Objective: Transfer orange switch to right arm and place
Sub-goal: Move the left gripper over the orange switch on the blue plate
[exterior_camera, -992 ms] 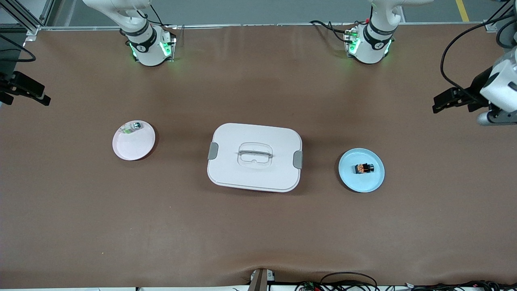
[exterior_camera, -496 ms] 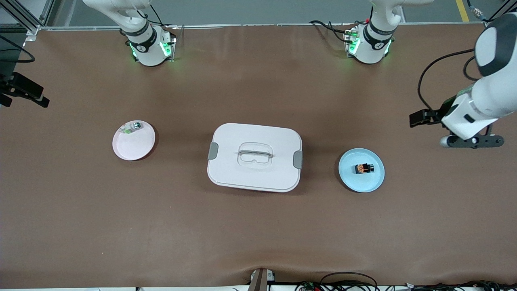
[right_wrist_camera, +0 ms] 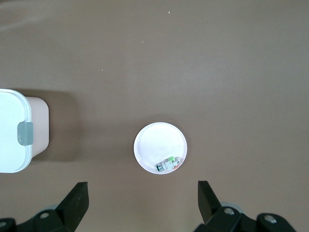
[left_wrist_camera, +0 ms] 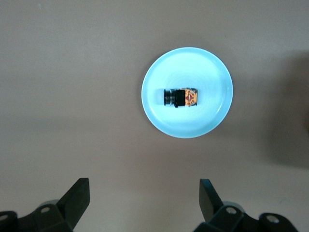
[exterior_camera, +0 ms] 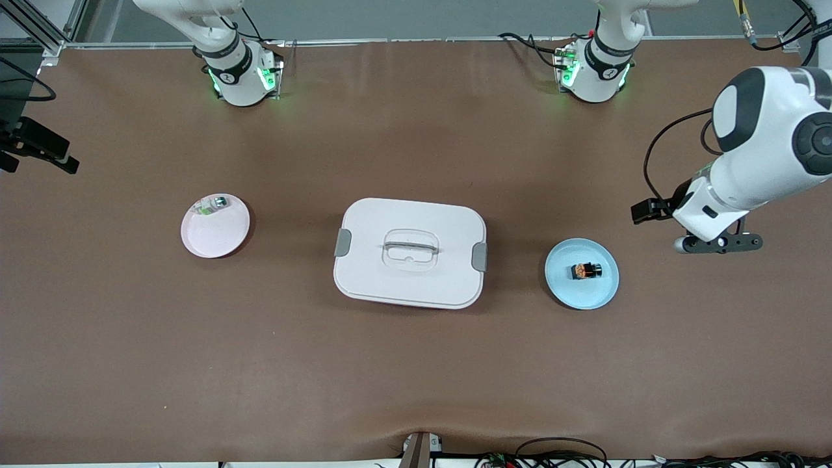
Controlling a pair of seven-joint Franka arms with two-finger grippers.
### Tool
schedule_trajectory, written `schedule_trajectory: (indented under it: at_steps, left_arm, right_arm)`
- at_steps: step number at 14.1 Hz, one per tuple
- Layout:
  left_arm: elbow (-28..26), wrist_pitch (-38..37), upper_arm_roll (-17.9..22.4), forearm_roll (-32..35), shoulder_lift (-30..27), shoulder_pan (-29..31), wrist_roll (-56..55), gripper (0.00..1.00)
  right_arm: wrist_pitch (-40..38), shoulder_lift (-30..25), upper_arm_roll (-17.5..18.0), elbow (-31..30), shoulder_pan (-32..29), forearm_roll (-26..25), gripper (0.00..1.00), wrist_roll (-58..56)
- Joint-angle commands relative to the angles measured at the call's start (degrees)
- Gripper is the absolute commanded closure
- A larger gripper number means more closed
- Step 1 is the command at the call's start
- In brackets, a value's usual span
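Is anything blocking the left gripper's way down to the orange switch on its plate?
Nothing visible does. The orange switch lies alone and uncovered on the blue plate. The left gripper hangs over bare table beside the plate, jaws open. The lidded white box sits apart, toward the table's middle. The right gripper waits, jaws open, near the pink plate.

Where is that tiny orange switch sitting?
The orange switch lies on the blue plate, toward the left arm's end of the table, beside the white lidded box.

A robotics lab. Two arm bases [exterior_camera: 240,75] are bolted to a brown-matted table [exterior_camera: 416,364]. Loose cables [exterior_camera: 559,455] trail along its edge.
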Motion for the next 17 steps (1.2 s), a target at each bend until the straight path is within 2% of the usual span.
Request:
schedule_trajectory:
  at_steps: [1, 12, 17]
  left_arm:
    - [-3.6, 5.5, -0.5, -1.0, -0.4, -0.4, -2.8, 0.0]
    - [-3.6, 19.0, -0.6, 0.2, 12.7, -3.2, -4.0, 0.0]
    - [-3.2, 21.6, -0.6, 2.3, 16.5, -3.3, -4.0, 0.0]
  right_arm:
    - [0.6, -0.7, 0.4, -0.7, -0.4, -0.4, 0.0, 0.4]
    - [0.2, -0.7, 0.5, -0.7, -0.4, 0.1, 0.0, 0.6]
    - [0.4, -0.7, 0.5, -0.7, -0.4, 0.3, 0.0, 0.6]
